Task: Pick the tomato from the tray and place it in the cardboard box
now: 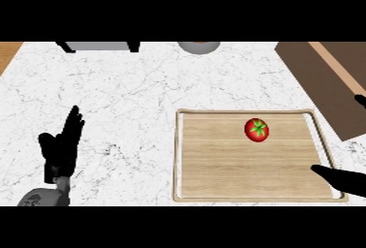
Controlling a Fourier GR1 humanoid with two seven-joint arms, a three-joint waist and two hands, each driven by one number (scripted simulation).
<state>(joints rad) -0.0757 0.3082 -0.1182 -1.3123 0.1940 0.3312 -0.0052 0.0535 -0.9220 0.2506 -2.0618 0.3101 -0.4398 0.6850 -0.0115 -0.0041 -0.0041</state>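
Observation:
A red tomato [257, 130] with a green stem lies on the wooden tray [214, 164], toward its upper right part. The brown cardboard box [325, 82] stands at the right edge of the view, past the tray's far right corner. My right hand [343, 178] enters from the lower right, with a finger over the tray's near right corner, well short of the tomato; another fingertip [361, 100] shows at the right edge by the box. My left hand [63, 145] rests open at the lower left, fingers straight and pointing up, far from the tray.
The counter is white marble [143, 82]. A grey object with black legs [100, 46] and a grey round thing [199, 47] sit at the far edge. A strip of wood [8, 53] shows at the top left corner.

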